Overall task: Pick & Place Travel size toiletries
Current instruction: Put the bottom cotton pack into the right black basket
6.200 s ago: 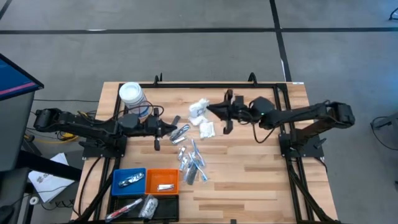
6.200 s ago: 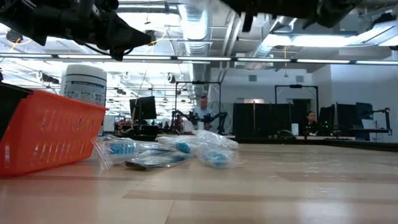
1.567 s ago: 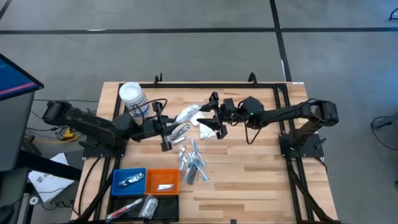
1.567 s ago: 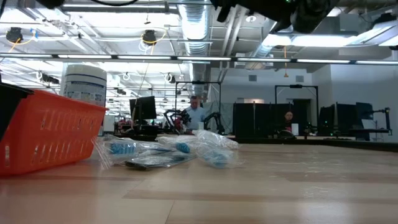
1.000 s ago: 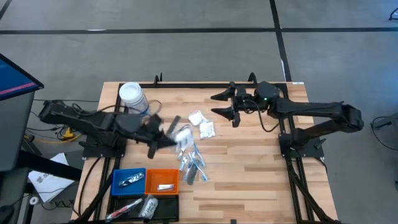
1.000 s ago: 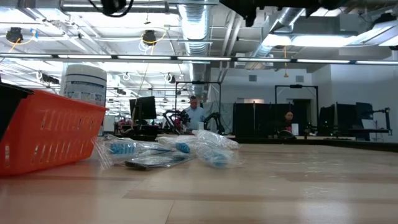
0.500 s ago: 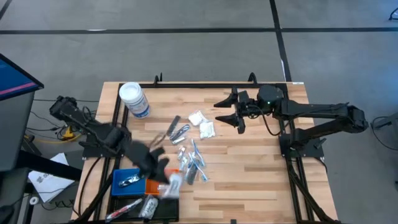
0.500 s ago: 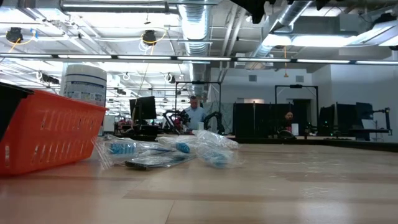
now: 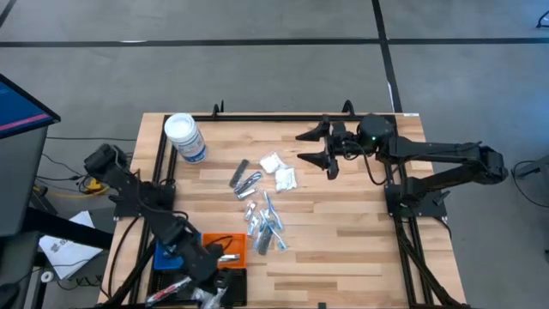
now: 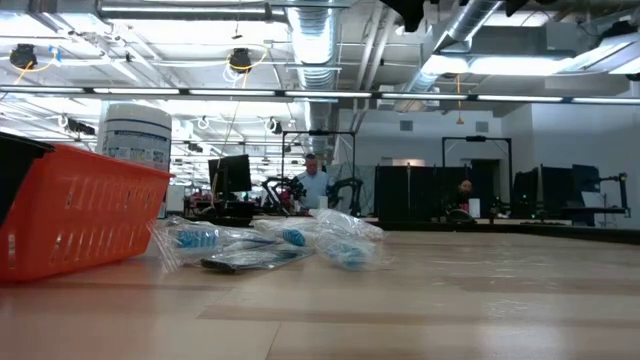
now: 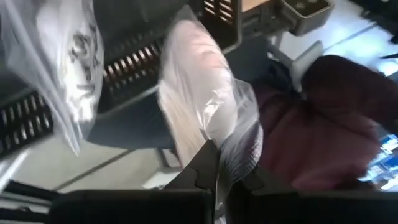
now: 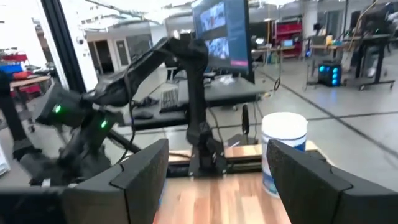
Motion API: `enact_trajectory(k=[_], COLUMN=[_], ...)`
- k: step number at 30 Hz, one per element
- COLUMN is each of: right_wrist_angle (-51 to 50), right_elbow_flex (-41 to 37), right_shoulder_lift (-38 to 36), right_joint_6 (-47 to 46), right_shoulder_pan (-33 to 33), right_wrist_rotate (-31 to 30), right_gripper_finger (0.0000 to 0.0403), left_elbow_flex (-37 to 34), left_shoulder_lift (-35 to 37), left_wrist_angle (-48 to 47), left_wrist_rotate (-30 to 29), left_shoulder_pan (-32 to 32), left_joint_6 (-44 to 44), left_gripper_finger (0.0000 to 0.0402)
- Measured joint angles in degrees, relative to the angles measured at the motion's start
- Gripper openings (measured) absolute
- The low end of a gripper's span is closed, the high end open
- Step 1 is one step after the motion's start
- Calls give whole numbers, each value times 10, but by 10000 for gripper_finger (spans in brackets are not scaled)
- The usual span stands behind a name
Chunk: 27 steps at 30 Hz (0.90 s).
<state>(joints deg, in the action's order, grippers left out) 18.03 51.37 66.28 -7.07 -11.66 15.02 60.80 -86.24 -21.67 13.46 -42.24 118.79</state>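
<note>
— What's nearest, at the table's front edge?

— The left pincer (image 9: 208, 294) hangs over the black tray (image 9: 232, 281) at the front left corner, clamped tight on a white packet (image 11: 199, 106) in a clear wrapper. Only the left wrist view shows that grip: the wrapper's tail is pinched between the fingers (image 11: 202, 171), the packet hanging against the tray's slotted wall. From above the packet is mostly hidden under the arm.

— And beside it?

— An orange tray (image 9: 230, 247) just behind the black one, a blue tray (image 9: 163, 255) to its left, largely covered by the arm. The low view shows the orange tray's wall (image 10: 80, 210) and a corner of the black one.

— The other toiletries?

— Wrapped blue-and-white toothbrushes (image 9: 264, 225) lie in a loose pile mid-table; the low view shows their crinkled wrappers (image 10: 270, 245). Further back, two white packets (image 9: 279, 172) and a dark slim item (image 9: 238, 173) near them.

— The far edge?

— A white-lidded jar (image 9: 184, 137) stands at the far left corner. The right pincer (image 9: 328, 153) hovers above the far right part of the table, spread wide and holding nothing; its wrist view looks across at the jar (image 12: 283, 152).
</note>
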Motion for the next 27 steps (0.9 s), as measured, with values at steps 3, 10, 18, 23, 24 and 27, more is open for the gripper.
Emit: enact_trajectory(k=[3, 10, 18, 23, 24, 27], right_wrist_angle=[19, 39, 36, 34, 34, 34], right_elbow_flex=[0, 0, 0, 0, 0, 0], right_shoulder_lift=[0, 5, 5, 5, 5, 5], right_joint_6=[0, 0, 2, 1, 1, 1], right_shoulder_pan=[-8, -16, -16, -16, -16, -16], right_wrist_rotate=[0, 0, 0, 0, 0, 0], right_gripper_finger=[265, 265, 265, 265, 265, 265], left_elbow_flex=[0, -42, -73, -81, -83, -88], left_shoulder_lift=[-9, -8, -7, -7, -7, -7], left_wrist_angle=[-3, -10, -5, -1, -1, -1], left_wrist_rotate=[0, 22, 78, 79, 79, 73], left_shoulder_pan=[7, 13, 13, 13, 13, 13], left_joint_6=[-19, -34, -13, -17, -18, -18], left_gripper_finger=[0, 0, 0, 1, 2, 4])
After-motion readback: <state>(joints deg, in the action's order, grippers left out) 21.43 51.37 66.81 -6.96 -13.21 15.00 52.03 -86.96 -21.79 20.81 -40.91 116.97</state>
